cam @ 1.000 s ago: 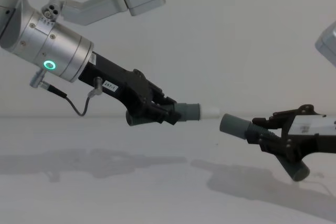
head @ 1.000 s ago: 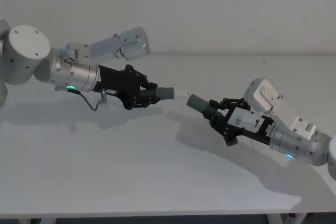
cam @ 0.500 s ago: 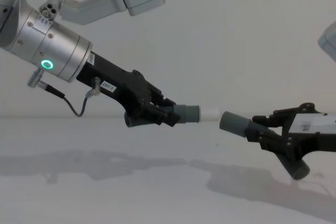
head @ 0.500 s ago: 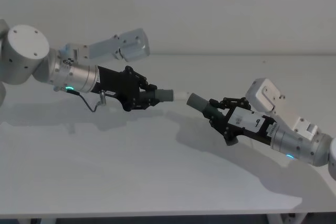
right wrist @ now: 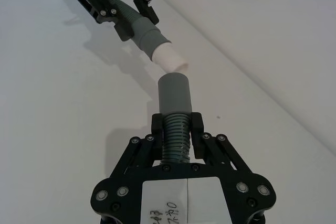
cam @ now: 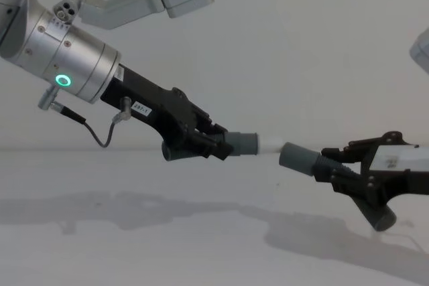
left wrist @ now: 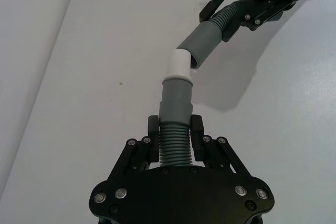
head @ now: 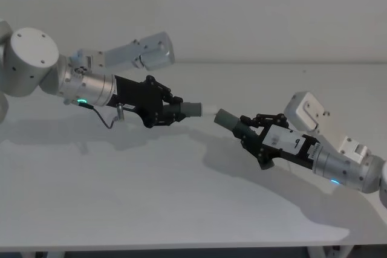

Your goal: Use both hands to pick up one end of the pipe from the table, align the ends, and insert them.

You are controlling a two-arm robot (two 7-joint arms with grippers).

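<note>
Up above the table [head: 181, 197] we've got the left gripper [left wrist: 176, 136] clamped on the ribbed neck of its pipe piece [left wrist: 175, 109], whitish tip [left wrist: 178, 64] poking out front. The right gripper [right wrist: 177, 126] is shut the same way on the other piece [right wrist: 174, 103], wide grey collar [cam: 297, 158] facing the tip — close, not touching yet, a bit off-axis. These look light and stiff at the collars, bendy in the ribs, so we'd say gripping right behind the collar is smart — less wobble when pushing.

Plain pale wall [head: 254, 10] across the upper part of the head view. Dark strip of floor [head: 181, 254] along the bottom edge. Tiny dark speck [left wrist: 121, 83] left of centre in the left wrist view.
</note>
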